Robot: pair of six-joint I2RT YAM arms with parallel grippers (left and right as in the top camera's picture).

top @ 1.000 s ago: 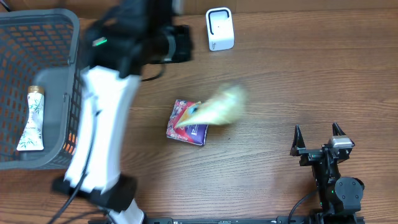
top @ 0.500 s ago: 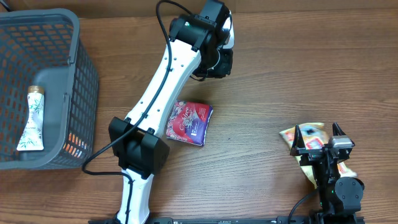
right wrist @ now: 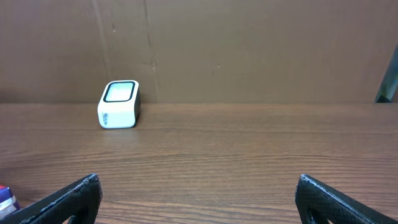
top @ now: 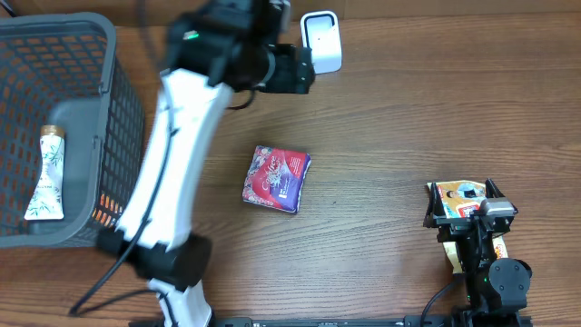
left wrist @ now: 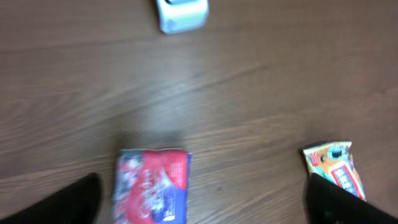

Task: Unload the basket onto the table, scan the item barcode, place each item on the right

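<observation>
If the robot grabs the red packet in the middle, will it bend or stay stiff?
Probably bends: the red packet looks like a soft, puffy wrapper. It lies flat, so it shouldn't roll. Being a thin pouch, it is likely light.

White scanner (top: 320,41) upright, just beside left gripper (top: 298,71). Red-purple packet (top: 277,178) flat, well apart from it. Orange packet (top: 457,200) flat under right gripper (top: 462,189).

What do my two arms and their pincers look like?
The left arm has white links, black joints, a small green light and a trailing black cable. The right arm is black with a grey block near its wrist. The left pincer and right pincer have black, pointed fingers.
</observation>
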